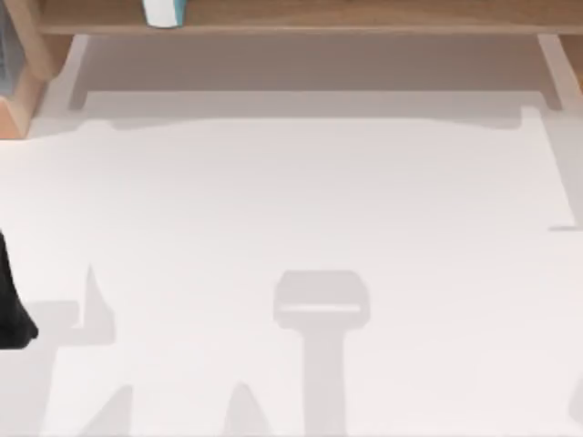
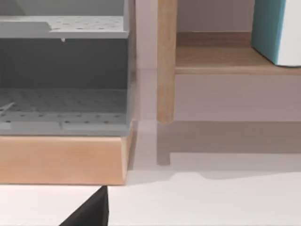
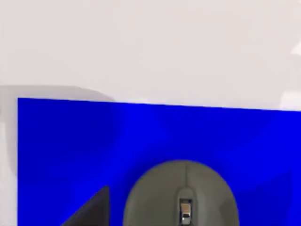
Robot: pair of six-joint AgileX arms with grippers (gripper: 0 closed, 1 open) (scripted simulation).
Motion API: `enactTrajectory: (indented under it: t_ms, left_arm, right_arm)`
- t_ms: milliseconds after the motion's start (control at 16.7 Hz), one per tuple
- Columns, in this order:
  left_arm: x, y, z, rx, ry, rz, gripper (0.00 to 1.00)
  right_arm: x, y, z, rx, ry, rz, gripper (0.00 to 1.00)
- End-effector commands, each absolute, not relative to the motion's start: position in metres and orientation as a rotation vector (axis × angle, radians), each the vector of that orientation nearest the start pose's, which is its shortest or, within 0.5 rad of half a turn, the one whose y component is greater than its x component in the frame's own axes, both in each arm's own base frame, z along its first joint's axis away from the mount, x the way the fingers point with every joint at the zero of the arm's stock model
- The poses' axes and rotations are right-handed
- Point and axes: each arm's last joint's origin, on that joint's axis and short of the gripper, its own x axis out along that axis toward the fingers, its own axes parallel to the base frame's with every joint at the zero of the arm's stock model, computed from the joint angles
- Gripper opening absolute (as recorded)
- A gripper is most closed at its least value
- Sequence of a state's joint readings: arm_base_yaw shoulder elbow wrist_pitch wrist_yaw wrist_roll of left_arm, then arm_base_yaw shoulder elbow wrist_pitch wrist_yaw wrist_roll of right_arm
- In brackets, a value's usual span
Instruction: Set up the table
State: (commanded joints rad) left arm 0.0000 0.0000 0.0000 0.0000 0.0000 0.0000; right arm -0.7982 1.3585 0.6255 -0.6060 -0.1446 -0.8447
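The white table (image 1: 301,200) spreads across the top view, bare but for shadows. My left arm (image 1: 13,305) shows as a dark shape at the table's left edge. A dark corner of my left gripper (image 2: 90,211) hangs low over the table, near a wooden-based grey rack (image 2: 63,70). In the right wrist view, a dark part of my right gripper (image 3: 89,209) hovers above a blue mat (image 3: 94,141). A grey mouse (image 3: 181,195) lies on that mat, which lies flat on the table (image 3: 150,42).
A light-brown wooden shelf (image 1: 301,18) runs along the table's far edge on wooden posts (image 2: 165,61). A teal and white object (image 1: 164,11) stands on it, the same teal and white object (image 2: 277,28) being in the left wrist view.
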Motion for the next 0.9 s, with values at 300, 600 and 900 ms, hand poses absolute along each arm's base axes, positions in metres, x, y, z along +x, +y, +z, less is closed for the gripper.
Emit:
enactTrajectory:
  t_ms: [300, 600, 900]
  left_arm:
    - [0.106, -0.001, 0.16, 0.0, 0.0, 0.0, 1.0]
    - [0.106, -0.001, 0.16, 0.0, 0.0, 0.0, 1.0]
    - [0.106, -0.001, 0.16, 0.0, 0.0, 0.0, 1.0]
  right_arm:
    - [0.179, -0.167, 0.139, -0.379, 0.997, 0.033, 1.0]
    - [0.204, -0.182, 0.133, -0.746, 0.649, 0.06, 1.0]
    - [0.221, -0.187, 0.122, -1.116, 0.339, 0.057, 1.0]
